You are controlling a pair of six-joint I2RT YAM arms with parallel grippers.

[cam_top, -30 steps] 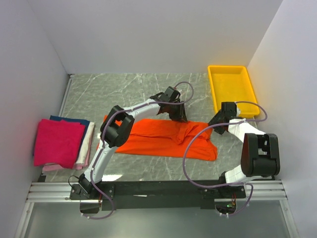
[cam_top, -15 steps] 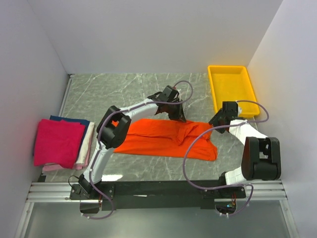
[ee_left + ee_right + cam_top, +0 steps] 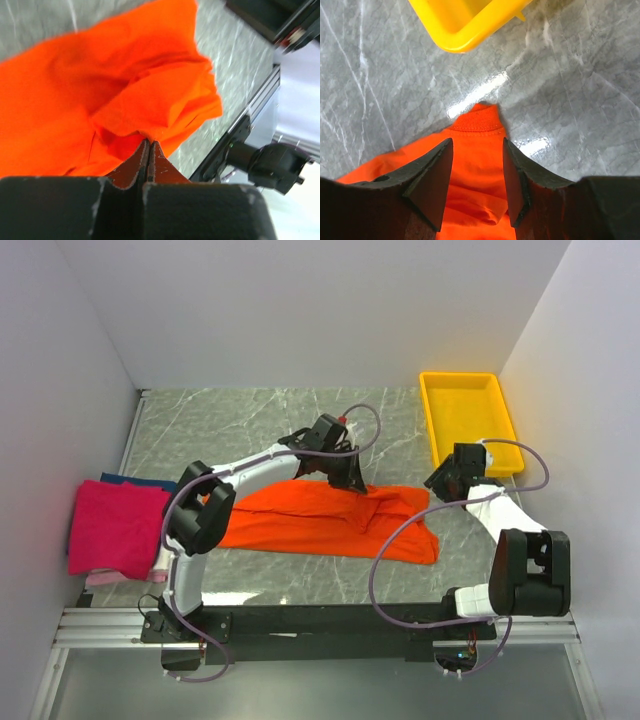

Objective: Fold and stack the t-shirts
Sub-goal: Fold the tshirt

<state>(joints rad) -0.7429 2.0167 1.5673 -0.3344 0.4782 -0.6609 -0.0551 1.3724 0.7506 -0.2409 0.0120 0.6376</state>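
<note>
The bright orange t-shirt [image 3: 330, 520] lies spread and rumpled on the marble table in the middle. My left gripper [image 3: 352, 484] is shut on a fold of the orange shirt [image 3: 150, 107] near its upper middle; the jaws are pressed together with cloth pinched at the tips. My right gripper [image 3: 436, 483] is open, just above the shirt's right corner, with the ribbed collar [image 3: 477, 120] between its fingers [image 3: 432, 175]. A stack of folded shirts sits at the left: magenta-pink [image 3: 115, 527] on top, dark blue and pale ones beneath.
A yellow plastic tray [image 3: 467, 420] stands at the back right, its corner [image 3: 465, 30] close ahead of the right gripper. White walls close in left, back and right. The metal rail [image 3: 320, 625] runs along the near edge.
My left gripper has moved left and slightly nearer with the pinched orange cloth, dragging the shirt's fold with it. The right arm has shifted only slightly.
</note>
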